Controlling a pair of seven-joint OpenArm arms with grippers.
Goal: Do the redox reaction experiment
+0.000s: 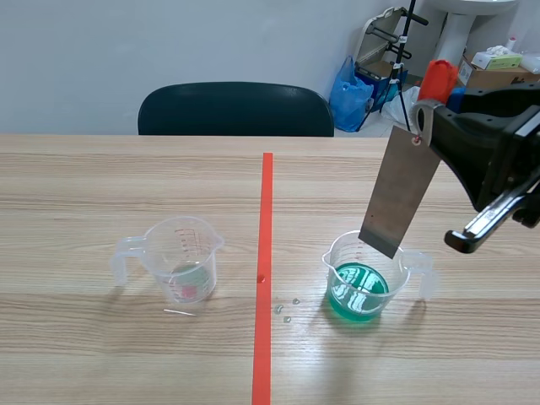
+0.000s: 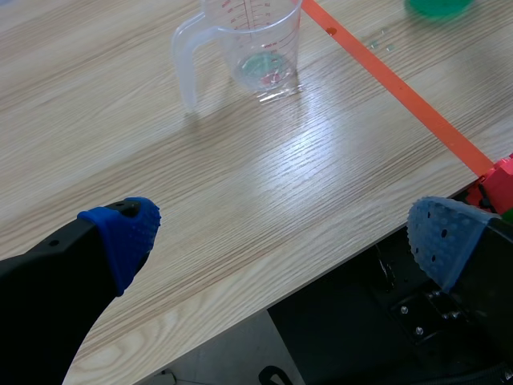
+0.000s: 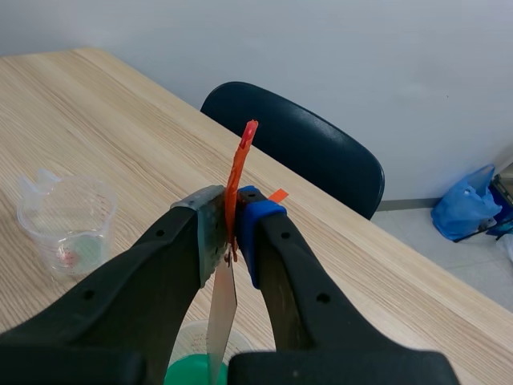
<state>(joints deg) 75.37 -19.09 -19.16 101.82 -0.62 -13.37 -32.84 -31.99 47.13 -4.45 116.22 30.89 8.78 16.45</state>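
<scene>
Clamping a grey metal plate by its upper end in the right pincer, raised at the right of the scene, both fingers pressed flat against the plate's faces. Hanging tilted, with the lower end down at the rim of a clear beaker just right of the orange-red tape line, over the green liquid inside; touching that liquid or not, cannot tell. Shown by the scene and right wrist views: an orange-red tag sticking up between the pads beside the plate; by the right wrist view only, the plate edge-on, running down toward the green. Standing left of the tape, well apart from the green one, a second clear beaker with red graduations, handle to the left, only a faint trace at its bottom. Lying on the counter between tape and green beaker, a few small drops. Shown by the left wrist view alone: the left pincer, spread wide, blue dotted pads far apart, gripping nothing, hovering over the counter's near edge on the near side of the second beaker, with the tape, the drops and a sliver of green further off. Beyond the far edge, in the scene and right wrist views, a dark chair and a blue bag on the floor to its right.
</scene>
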